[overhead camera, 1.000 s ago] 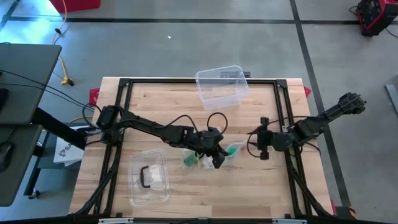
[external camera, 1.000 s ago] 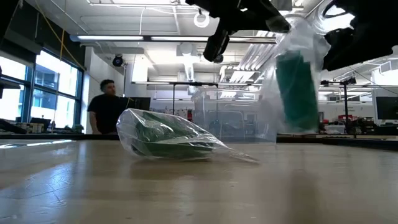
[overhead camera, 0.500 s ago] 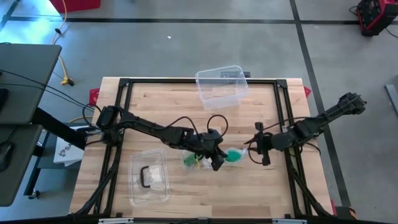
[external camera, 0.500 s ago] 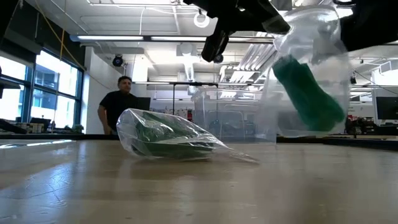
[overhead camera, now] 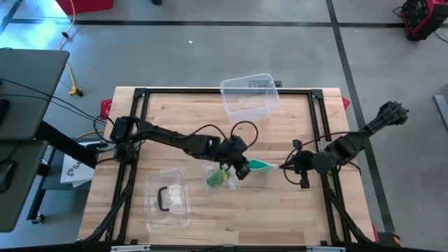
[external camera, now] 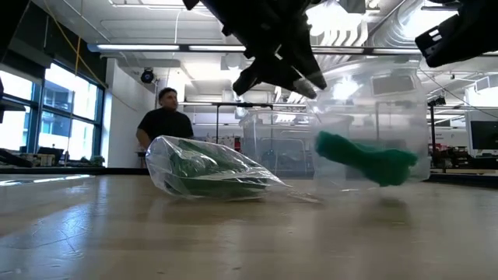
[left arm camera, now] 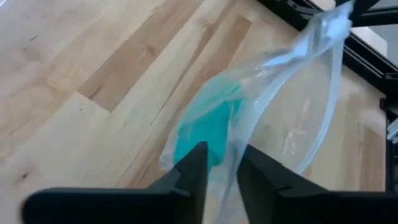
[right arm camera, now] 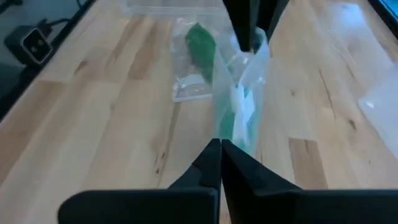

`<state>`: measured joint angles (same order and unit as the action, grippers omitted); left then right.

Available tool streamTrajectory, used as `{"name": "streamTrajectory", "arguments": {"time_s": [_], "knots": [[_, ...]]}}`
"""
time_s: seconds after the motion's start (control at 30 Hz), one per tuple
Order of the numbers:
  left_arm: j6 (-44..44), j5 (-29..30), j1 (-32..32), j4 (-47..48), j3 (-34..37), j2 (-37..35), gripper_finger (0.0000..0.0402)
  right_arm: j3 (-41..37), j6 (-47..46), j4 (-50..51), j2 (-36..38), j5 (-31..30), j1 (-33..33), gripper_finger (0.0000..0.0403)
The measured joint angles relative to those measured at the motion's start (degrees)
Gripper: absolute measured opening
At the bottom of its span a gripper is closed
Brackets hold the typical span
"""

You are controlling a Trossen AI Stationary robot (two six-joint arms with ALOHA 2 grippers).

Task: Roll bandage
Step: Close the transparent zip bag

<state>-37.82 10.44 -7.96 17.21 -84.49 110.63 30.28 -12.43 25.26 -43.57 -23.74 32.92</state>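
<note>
Bagged bandage (external camera: pixel 366 158) now lower, unlabeled

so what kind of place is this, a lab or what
Probably a robotics lab or workshop: a wooden table in a black frame, a bare concrete floor, exposed ceiling ducts and a person among benches behind.

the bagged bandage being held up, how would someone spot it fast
On the wooden table, look near the middle, between the two arms. A clear bag with a teal-green bandage is stretched between both jaws, off the wood. Its neighbour, the other bagged green bandage, lies flat, unheld.
</note>
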Motion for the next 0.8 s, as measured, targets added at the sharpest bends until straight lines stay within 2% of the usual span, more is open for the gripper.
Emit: {"name": "streamTrajectory", "arguments": {"time_s": [0.17,0.27,0.37,0.5,0.6,0.67,0.73,0.8], "knots": [[1.24,-3.28,1.35,-0.87,0.00,-0.24,0.0139,0.00,-3.18,2.28,0.22,-2.67,0.55,0.0002],[1.17,-4.39,1.29,-0.23,0.00,-0.26,0.0156,0.00,-5.47,5.51,0.19,-2.30,0.55,0.0004],[1.04,-4.32,0.72,-0.36,0.00,-0.26,0.0154,0.00,-5.69,8.73,0.17,-1.97,0.56,0.0029],[1.01,-3.92,0.30,-0.35,0.00,-0.26,0.0142,-0.02,-5.18,7.37,0.13,-0.60,0.58,0.0105],[0.30,-3.33,0.38,-0.41,0.00,-0.26,0.0133,-0.02,-1.56,2.25,-0.35,7.21,0.66,0.0159],[-0.64,-2.34,0.46,-0.30,0.00,-0.26,0.0128,-0.02,1.00,1.02,-1.51,10.31,1.53,0.0180],[-1.44,-1.98,0.79,-0.35,0.00,-0.26,0.0123,-0.02,2.13,1.04,-3.48,8.34,3.35,0.0188],[-2.08,-2.07,0.86,-0.35,0.00,-0.26,0.0117,-0.02,0.84,0.62,-5.92,0.60,5.67,0.0187]]}}
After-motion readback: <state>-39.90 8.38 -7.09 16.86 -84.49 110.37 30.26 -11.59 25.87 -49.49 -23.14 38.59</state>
